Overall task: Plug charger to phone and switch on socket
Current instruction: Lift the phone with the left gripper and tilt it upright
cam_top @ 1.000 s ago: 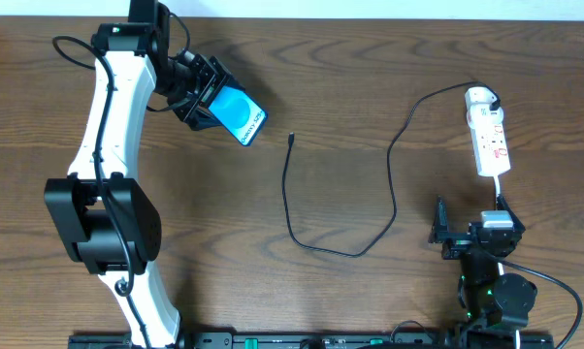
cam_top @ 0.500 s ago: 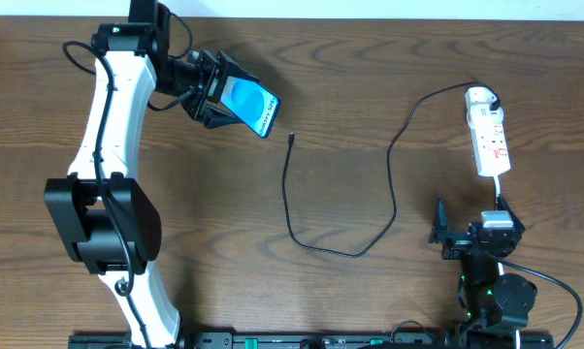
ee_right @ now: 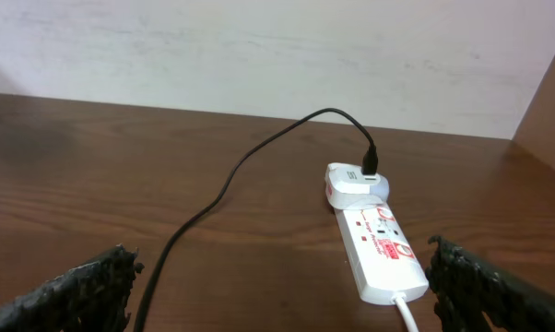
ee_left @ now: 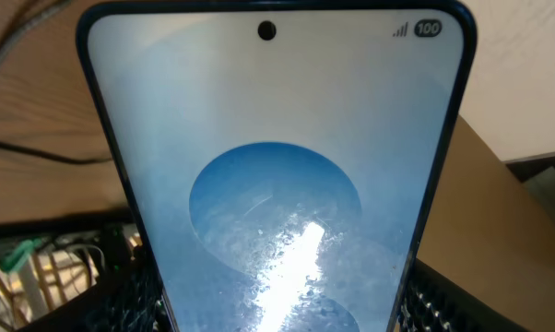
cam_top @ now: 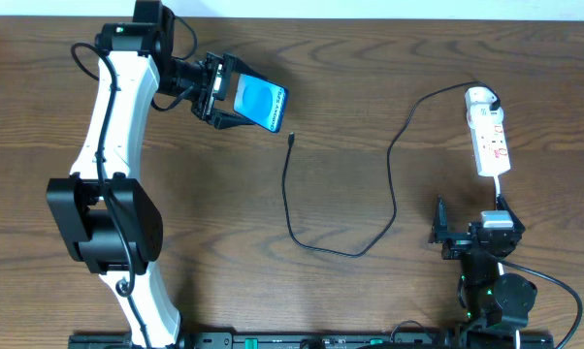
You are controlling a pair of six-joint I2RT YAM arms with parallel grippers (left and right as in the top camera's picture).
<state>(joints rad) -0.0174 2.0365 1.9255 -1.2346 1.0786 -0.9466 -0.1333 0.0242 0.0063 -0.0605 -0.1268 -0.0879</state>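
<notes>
**Phone clamped in left gripper, right gripper idle and wide open**

The phone (cam_top: 261, 102) is being pinched by the left gripper (cam_top: 236, 95), its jaws pressed against the phone's two long edges. Most of the body is being left sticking out past the fingertips. In the left wrist view the blue screen (ee_left: 277, 184) is being shown face-on to the camera and is filling the frame. The fingers themselves are barely being seen there.

The charger (cam_top: 389, 194) is being left loose on the table (cam_top: 370, 58), touched by neither gripper. Its plug tip (cam_top: 290, 138) is lying just beyond the phone's free end, near it but apart. From there the cable is being run in a long loop away from the left gripper towards the right side.

The right gripper (cam_top: 470, 221) is being held with fingers (ee_right: 75, 295) spread fully, nothing between them. The socket (ee_right: 379, 254) is lying flat just ahead of it, nearer its right finger, not touched. The charger's other end is plugged into a white adapter (ee_right: 351, 180) at the socket's far end. The white lead (ee_right: 408, 314) is being run back from the near end towards the gripper.
</notes>
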